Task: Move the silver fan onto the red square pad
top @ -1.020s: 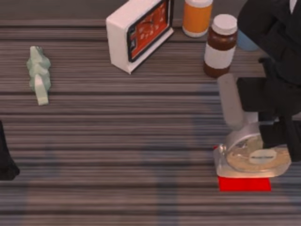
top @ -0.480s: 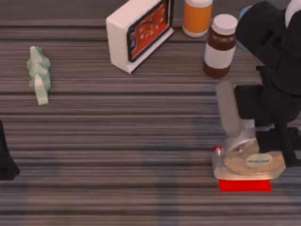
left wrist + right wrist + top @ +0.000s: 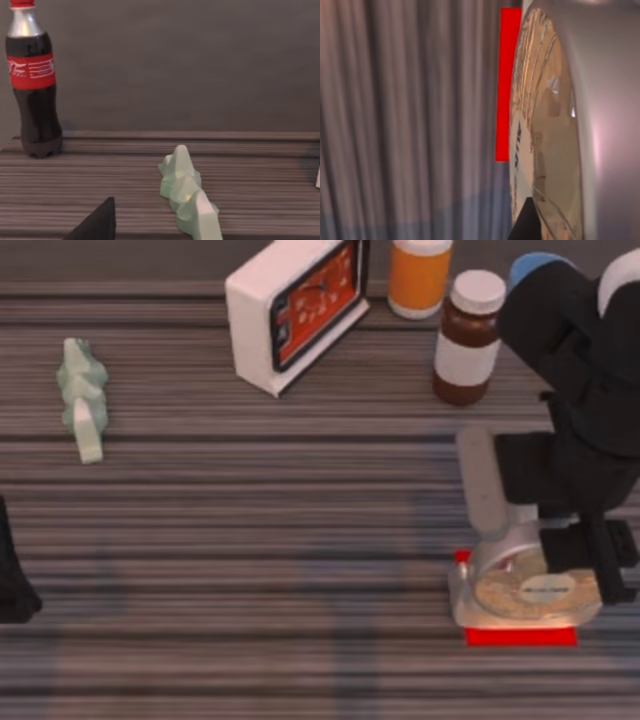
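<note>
Silver fan [image 3: 525,590] over red square pad [image 3: 520,636], hub label unreadable, right pincer [image 3: 575,555] gripping it, left pincer's state hidden.

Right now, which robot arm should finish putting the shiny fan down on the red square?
The right arm. Its gripper is already at the silver fan, which sits over most of the red square pad. The left arm is parked at the table's far left edge, well away from both.
</note>
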Motion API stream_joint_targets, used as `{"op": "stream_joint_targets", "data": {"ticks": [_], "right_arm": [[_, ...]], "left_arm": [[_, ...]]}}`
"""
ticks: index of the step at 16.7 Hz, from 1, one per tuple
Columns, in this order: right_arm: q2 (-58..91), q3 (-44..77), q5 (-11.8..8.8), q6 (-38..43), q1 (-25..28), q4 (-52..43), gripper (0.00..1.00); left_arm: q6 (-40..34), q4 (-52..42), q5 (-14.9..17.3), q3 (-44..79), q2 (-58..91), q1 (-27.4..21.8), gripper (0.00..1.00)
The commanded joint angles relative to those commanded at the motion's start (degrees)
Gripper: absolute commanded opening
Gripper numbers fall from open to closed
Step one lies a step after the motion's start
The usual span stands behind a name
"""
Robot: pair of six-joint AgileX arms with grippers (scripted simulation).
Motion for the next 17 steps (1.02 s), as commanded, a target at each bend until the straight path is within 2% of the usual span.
{"op": "stream_joint_targets", "data": {"ticks": [11, 17], "right_arm": [[0.0, 0.0, 0.0, 0.0, 0.0, 0.0, 0.98], [0.0, 0.0, 0.0, 0.0, 0.0, 0.0, 1.00]], "left_arm": [[0.0, 0.0, 0.0, 0.0, 0.0, 0.0, 1.00], [0.0, 0.0, 0.0, 0.0, 0.0, 0.0, 1.00]]}}
